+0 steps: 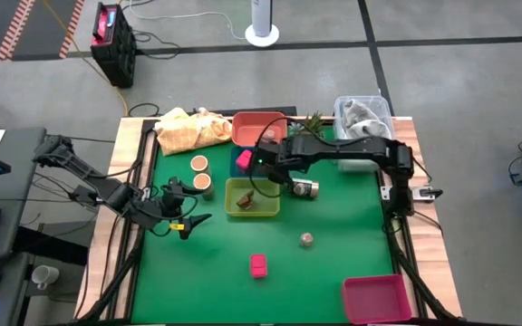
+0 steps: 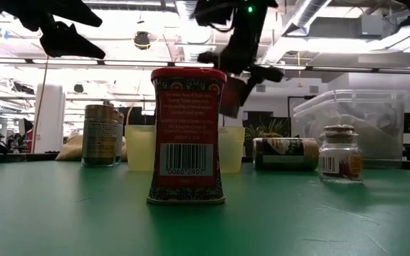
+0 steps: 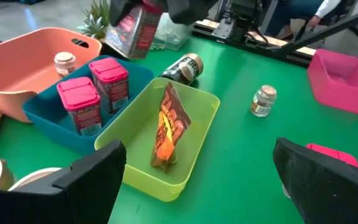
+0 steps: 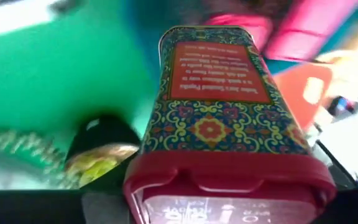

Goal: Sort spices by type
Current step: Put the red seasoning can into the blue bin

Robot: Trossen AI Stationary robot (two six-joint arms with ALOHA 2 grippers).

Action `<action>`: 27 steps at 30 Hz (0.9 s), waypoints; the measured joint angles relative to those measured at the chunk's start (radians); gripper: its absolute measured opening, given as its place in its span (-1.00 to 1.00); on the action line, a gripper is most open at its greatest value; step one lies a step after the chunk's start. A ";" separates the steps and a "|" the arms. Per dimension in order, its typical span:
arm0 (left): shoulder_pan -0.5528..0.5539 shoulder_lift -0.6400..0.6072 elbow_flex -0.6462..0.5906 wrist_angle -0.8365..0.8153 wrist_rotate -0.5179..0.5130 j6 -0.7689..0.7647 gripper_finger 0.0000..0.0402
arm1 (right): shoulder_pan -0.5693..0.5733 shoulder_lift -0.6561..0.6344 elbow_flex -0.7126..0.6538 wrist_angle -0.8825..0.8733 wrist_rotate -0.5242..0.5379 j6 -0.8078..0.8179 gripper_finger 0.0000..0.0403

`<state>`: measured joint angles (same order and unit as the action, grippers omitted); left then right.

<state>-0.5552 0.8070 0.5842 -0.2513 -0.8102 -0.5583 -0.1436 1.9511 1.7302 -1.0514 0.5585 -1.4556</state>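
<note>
Your right gripper's (image 1: 266, 168) fingers are closed on a red-lidded spice tin (image 4: 219, 118), held tilted in the air above the blue tray (image 3: 126, 102) near the surface's far edge. In the right wrist view the tin fills the frame: a red panel of small white print that cannot be read, over a blue, yellow and red patterned band. Two pink-lidded tins (image 3: 79, 102) already stand upright in that blue tray, side by side.

Just beside it, the lime-green tray (image 3: 194, 130) holds a brown and orange packet (image 3: 169, 127). A salmon bin (image 1: 256, 127) sits behind the blue tray, with the yellow cloth (image 1: 188, 129) next to it.

On open green surface (image 1: 333, 263) you have a dark jar (image 1: 307, 188) lying on its side near the green tray, a small cork-topped jar (image 1: 306, 239) standing alone, and another red tin (image 1: 258, 264) upright nearer the front edge; in the low view its back shows a barcode with digits too small to trust. Two tan round jars (image 1: 200, 172) stand left of the trays. A magenta bin (image 1: 377, 297) occupies the front right corner, leaving the middle wide and clear.

Your left gripper (image 1: 181, 204) hovers at the left side, fingers spread wide and holding nothing.
</note>
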 joint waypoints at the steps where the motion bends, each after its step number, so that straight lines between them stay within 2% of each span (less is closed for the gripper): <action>1: 0.000 0.000 0.000 -0.001 -0.003 -0.005 0.94 | -0.005 0.013 0.000 -0.010 0.000 -0.018 0.14; 11: 0.000 0.000 0.000 -0.001 -0.007 -0.016 0.94 | -0.024 0.095 0.001 -0.016 0.020 -0.142 0.13; 24: 0.000 0.000 0.000 -0.003 -0.011 -0.032 0.94 | -0.036 0.099 0.000 0.108 0.011 -0.252 0.14; 27: 0.000 0.000 0.000 -0.001 -0.014 -0.043 0.94 | -0.037 0.099 0.000 0.127 -0.028 -0.254 0.13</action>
<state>-0.5552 0.8071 0.5842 -0.2522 -0.8242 -0.6010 -0.1806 2.0502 1.7298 -0.9240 0.5310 -1.7098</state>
